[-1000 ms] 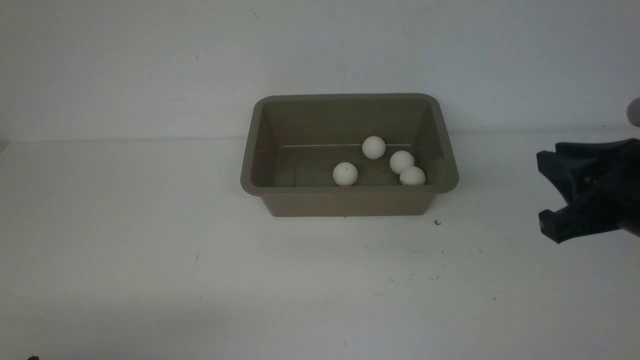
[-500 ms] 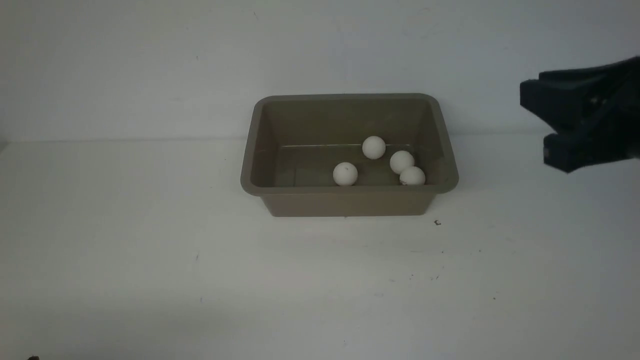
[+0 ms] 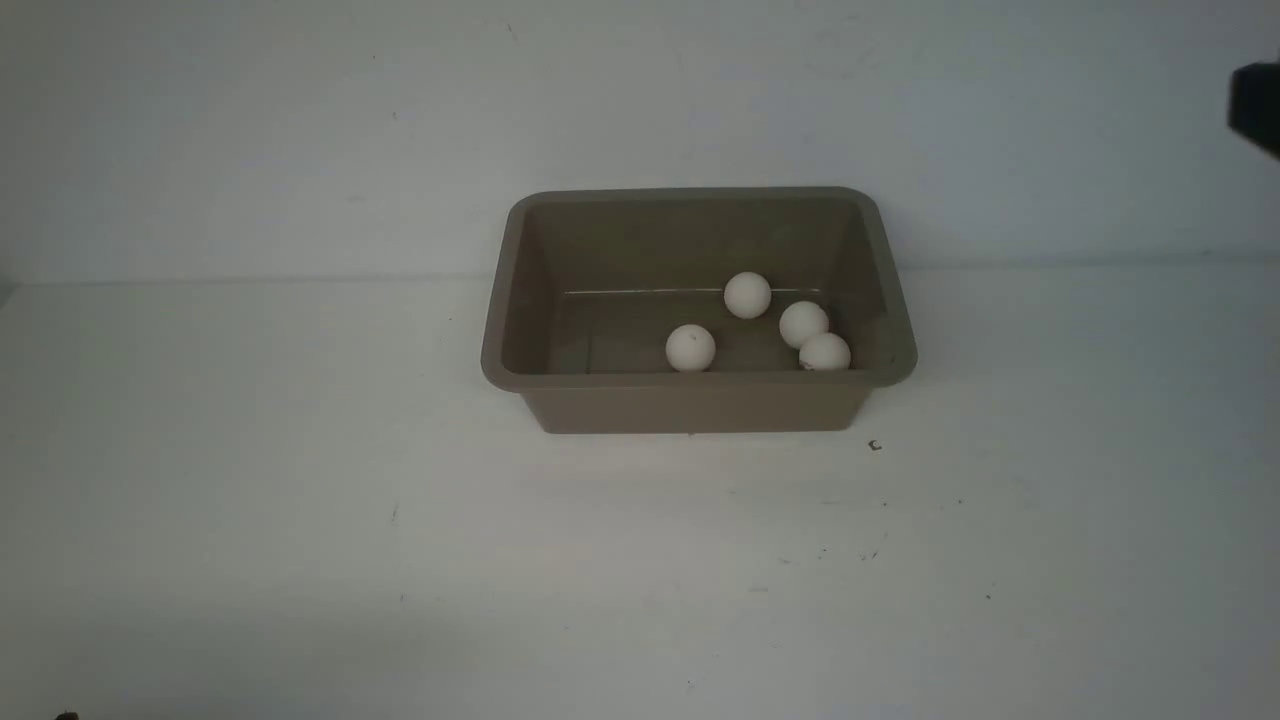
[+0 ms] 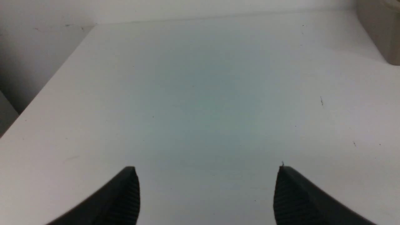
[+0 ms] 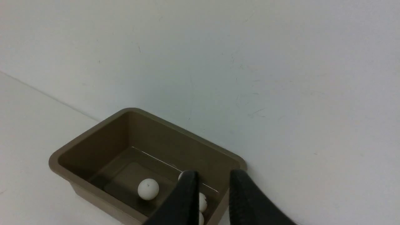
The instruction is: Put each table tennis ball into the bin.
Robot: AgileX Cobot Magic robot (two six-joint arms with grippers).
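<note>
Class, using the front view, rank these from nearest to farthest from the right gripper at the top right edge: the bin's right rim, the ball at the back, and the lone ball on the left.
Measured from the right gripper:
1. The bin's right rim, on the side facing that gripper.
2. The ball at the back, mid-bin by the far wall.
3. The lone ball on the left, by the near wall.
</note>
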